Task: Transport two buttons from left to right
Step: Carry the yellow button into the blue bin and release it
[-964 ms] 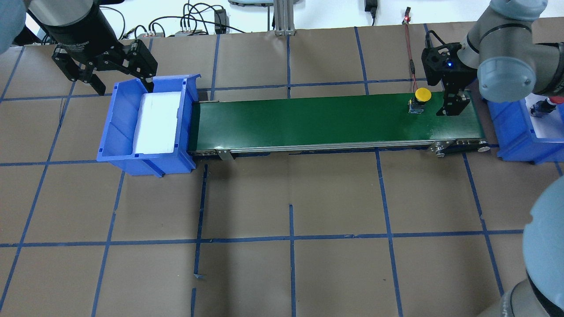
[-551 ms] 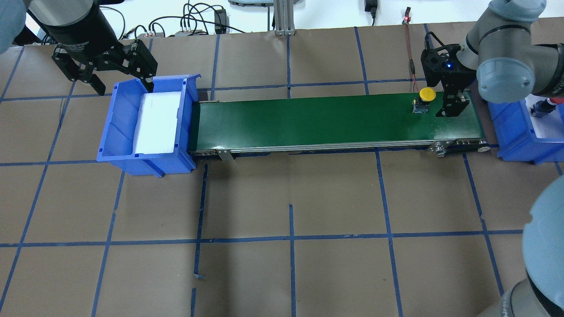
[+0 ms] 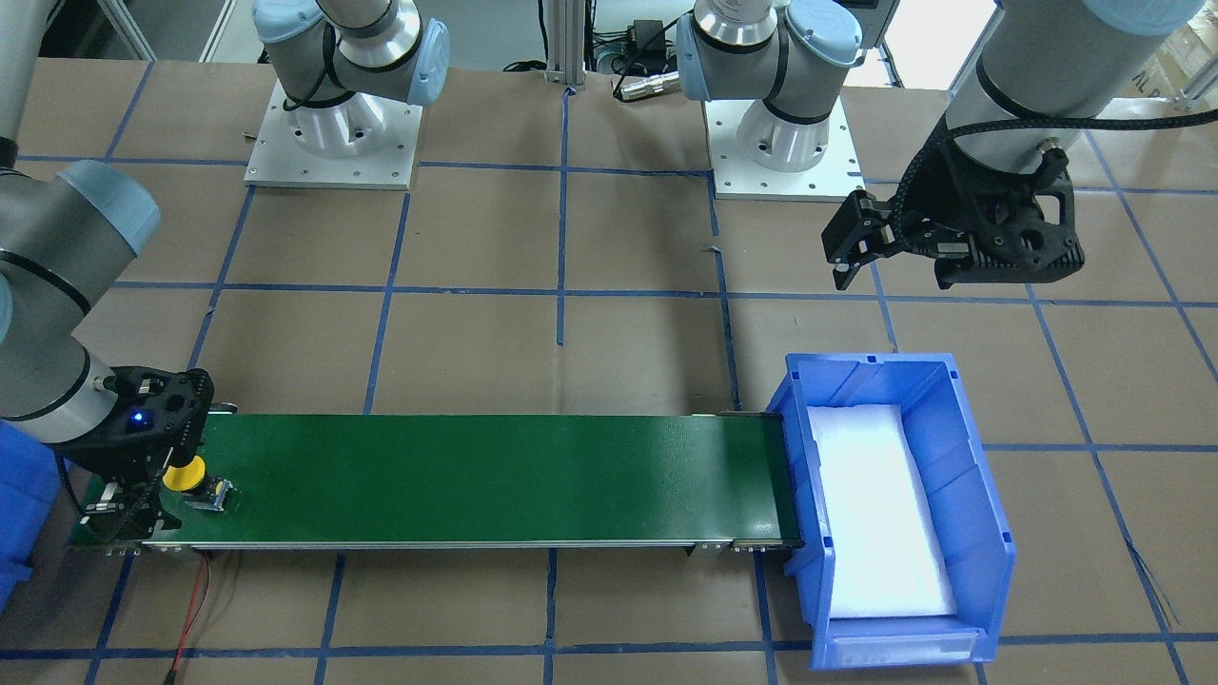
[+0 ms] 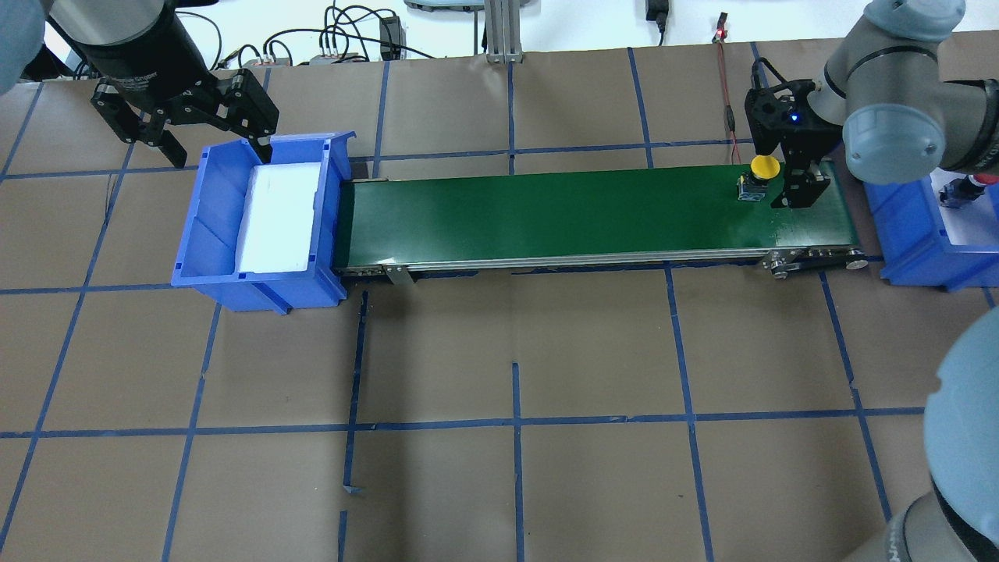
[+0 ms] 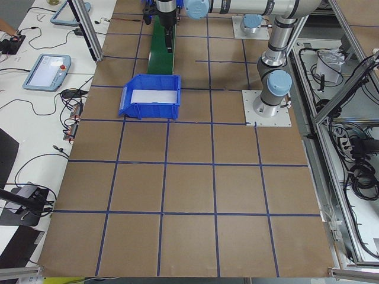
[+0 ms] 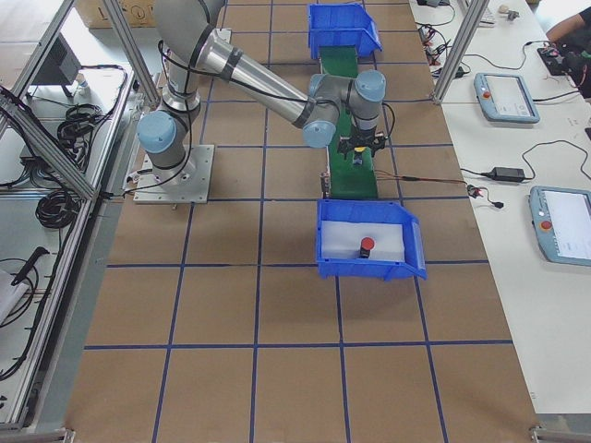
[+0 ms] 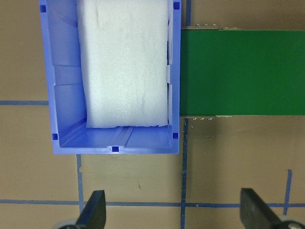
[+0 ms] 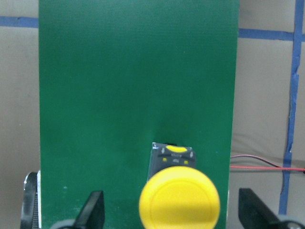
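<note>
Stands at roughly the halfway mark, judging by how things lie. Finds the red button (image 6: 367, 245) upright on the white liner (image 6: 342, 242) inside the blue bin (image 6: 369, 269) past the belt's right end, so counts that one as delivered. Finds the yellow button (image 4: 762, 166) on the green conveyor belt (image 4: 546, 211), cap up, close to the right end and toward the belt's far edge, not yet in that bin. Shows the right tool (image 8: 172, 212) open and low over the belt, one finger either side of the yellow cap with a gap on both sides, touching nothing as far as can be told. Shows the left tool (image 7: 174, 214) open and empty, hovering above the tabletop (image 4: 593, 343) just beside the other blue bin (image 4: 204, 234), with only a white foam pad (image 7: 124, 62) in there and no button to fetch. Leaves, then, one grasp, one lift and one short carry: closing on the yellow button, raising it off the belt and setting it down next to the red one. Calls for nothing more from the left side, by this reading.
</note>
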Motion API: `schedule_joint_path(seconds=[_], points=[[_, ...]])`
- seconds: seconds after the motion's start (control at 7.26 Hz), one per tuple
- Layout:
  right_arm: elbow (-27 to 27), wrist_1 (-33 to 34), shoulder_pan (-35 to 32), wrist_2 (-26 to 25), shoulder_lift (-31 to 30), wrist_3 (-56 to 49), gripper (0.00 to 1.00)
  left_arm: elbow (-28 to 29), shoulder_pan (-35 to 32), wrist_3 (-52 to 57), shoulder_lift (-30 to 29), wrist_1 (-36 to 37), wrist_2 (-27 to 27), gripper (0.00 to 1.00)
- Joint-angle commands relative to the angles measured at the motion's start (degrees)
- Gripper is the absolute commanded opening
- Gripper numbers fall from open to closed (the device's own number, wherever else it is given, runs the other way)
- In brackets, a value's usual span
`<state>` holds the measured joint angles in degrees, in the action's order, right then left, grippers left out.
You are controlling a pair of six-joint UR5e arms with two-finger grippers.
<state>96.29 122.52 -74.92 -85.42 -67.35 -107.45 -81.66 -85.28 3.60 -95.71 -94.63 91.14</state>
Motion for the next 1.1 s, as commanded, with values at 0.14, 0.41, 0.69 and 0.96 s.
schedule_joint_path(seconds=[0.14,0.41,0.69,0.96], points=[[-0.5,0.3,0.0,-0.1,0.2,-0.1,0.51,0.1,0.0,0.0,0.0,0.1,0.0,1.0],[-0.7,0.2,0.1,-0.4,0.1,-0.1,0.07,-0.1,0.0,0.0,0.0,0.0,0.1,1.0],[-2.8,-0.5,1.4,-1.0,-1.5,-1.1,0.04,0.0,0.0,0.1,0.0,0.1,0.0,1.0],[-12.2,-10.8,12.6,-0.8,-3.5,-6.6,0.04,0.0,0.0,0.1,0.0,0.1,0.0,1.0]])
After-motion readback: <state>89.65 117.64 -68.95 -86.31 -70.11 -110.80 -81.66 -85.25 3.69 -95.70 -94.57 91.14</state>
